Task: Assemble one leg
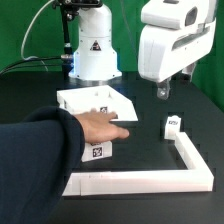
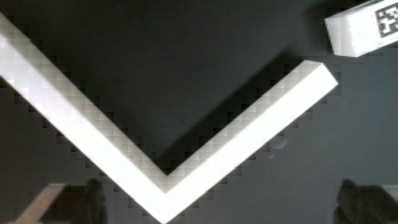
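A small white leg [image 1: 172, 123] with a black-and-white tag lies on the black table, just past the end of the white L-shaped rail's short arm. It also shows in the wrist view [image 2: 365, 25], beyond the rail's end [image 2: 107, 120]. My gripper [image 1: 162, 92] hangs above the table, in front of the leg, open and empty. In the wrist view my gripper [image 2: 217, 202] shows only two blurred dark fingers [image 2: 71, 200] wide apart at the picture's edge, with nothing between them. A second tagged white piece [image 1: 97, 152] lies by a person's hand.
A person's hand [image 1: 95, 128] in a dark sleeve reaches in from the exterior view's left, in front of the large white square panel [image 1: 92, 99]. The robot's white base [image 1: 92, 55] stands behind the panel.
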### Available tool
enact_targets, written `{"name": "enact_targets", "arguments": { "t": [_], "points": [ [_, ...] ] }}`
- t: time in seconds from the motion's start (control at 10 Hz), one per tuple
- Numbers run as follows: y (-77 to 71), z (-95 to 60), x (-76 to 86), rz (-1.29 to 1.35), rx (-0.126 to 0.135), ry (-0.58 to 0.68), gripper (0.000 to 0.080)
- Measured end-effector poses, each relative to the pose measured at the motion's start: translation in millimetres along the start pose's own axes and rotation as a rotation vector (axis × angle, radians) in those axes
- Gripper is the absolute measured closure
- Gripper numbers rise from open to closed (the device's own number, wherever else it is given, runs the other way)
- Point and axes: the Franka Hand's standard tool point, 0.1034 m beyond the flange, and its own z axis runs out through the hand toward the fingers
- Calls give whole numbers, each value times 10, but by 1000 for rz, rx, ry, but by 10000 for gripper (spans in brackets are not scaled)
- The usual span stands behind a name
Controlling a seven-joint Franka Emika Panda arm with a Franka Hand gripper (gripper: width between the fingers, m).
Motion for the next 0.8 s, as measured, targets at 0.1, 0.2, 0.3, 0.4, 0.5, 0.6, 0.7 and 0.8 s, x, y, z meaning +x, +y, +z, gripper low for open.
{"name": "enact_targets", "arguments": {
  "t": [0.1,0.2,0.3,0.4,0.5,0.6,0.7,0.8],
  "points": [
    [0,0,0,0,0,0,150],
    [0,0,0,0,0,0,150],
    [0,0,0,0,0,0,150],
    [0,2,-1,0,0,0,150],
    [0,5,-2,0,0,0,150],
    [-1,7,-2,0,1,-1,150],
    [-1,9,-2,0,1,-1,150],
    [-1,12,-3,0,1,-1,150]
  ]
}}
